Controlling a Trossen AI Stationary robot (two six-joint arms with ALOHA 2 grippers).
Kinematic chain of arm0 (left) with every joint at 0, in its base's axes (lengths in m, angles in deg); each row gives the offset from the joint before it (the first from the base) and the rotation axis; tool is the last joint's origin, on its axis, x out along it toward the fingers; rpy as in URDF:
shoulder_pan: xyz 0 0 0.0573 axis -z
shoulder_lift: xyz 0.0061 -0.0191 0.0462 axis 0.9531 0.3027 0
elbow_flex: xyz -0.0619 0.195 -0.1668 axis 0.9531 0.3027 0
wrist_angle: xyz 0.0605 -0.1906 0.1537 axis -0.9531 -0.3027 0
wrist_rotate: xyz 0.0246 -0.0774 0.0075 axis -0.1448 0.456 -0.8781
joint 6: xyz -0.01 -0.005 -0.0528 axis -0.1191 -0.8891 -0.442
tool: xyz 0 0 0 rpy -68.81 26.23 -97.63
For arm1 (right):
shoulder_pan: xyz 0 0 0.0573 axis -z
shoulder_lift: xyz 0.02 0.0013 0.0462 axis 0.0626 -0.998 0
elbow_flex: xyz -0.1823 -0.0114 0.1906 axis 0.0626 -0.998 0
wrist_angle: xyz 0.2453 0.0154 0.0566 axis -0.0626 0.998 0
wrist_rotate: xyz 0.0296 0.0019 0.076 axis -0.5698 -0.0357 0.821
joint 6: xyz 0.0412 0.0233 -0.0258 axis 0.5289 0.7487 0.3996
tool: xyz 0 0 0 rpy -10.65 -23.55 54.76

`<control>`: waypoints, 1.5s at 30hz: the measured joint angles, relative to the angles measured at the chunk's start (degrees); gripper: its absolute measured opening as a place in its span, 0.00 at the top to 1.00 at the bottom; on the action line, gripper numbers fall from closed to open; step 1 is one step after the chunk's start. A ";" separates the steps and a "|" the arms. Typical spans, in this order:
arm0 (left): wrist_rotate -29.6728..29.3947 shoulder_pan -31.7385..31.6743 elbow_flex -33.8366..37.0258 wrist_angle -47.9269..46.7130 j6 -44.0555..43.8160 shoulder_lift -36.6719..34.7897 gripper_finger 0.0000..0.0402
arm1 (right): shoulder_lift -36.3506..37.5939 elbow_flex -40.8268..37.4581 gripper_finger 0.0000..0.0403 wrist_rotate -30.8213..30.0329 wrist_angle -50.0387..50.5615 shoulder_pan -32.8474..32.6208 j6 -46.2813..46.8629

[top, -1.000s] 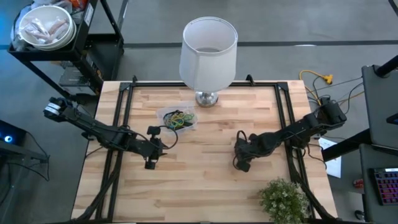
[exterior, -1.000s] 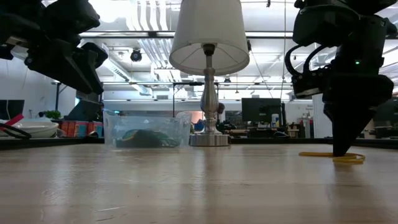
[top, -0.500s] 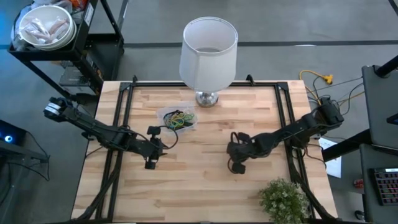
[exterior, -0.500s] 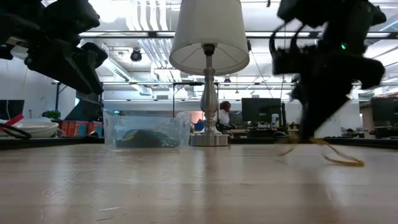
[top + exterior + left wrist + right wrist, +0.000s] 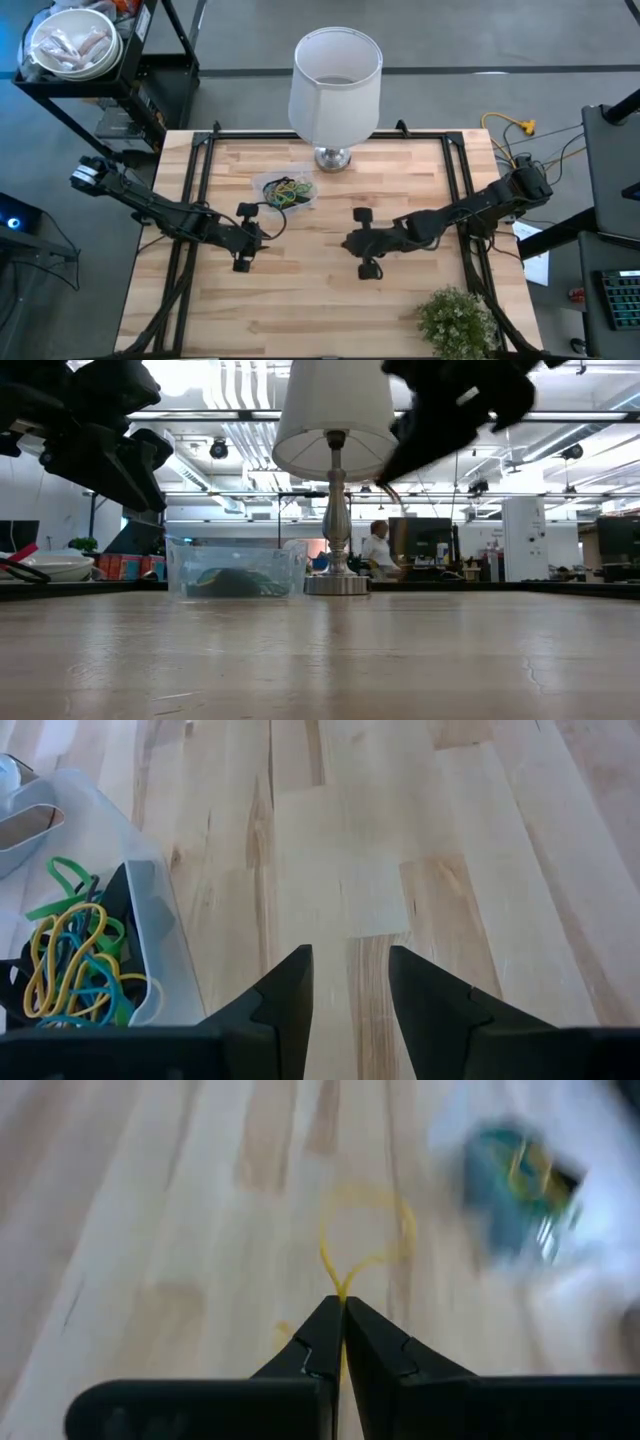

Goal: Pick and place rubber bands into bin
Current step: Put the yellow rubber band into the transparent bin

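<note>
rubber band [image 5: 365, 1245], yellow, pinched in closed right tool [image 5: 342, 1312] above counter [image 5: 330, 300] centre; left tool [image 5: 349, 982] narrowly parted beside bin [image 5: 150, 935].

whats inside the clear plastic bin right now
The small clear plastic bin holds a tangle of thin rubber bands, yellow, green and teal, with a dark one showing too. How many there are, and any underneath the tangle, cannot be seen.
</note>
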 joint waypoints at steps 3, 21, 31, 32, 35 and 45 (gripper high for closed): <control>0.01 0.01 0.00 -0.02 0.02 0.00 0.71 | 0.00 1.27 0.98 -1.42 -4.89 0.00 -5.99; 0.00 0.02 0.00 -0.02 0.41 0.00 0.71 | -0.38 1.68 0.98 -4.12 -28.98 4.79 -25.43; 0.00 0.00 0.00 -0.06 0.44 0.00 0.71 | -10.93 4.84 0.98 -4.21 -39.62 11.58 -28.34; 0.00 0.01 0.00 -0.03 0.45 0.00 0.71 | -12.44 5.90 0.98 -4.35 -39.82 12.36 -28.34; 0.00 0.00 0.00 -0.07 0.44 0.00 0.71 | -17.04 9.85 0.98 -5.57 -39.90 14.57 -27.52; 0.00 0.00 0.01 -0.09 0.44 0.00 0.71 | -30.55 26.76 0.98 -6.93 -30.15 20.92 -20.91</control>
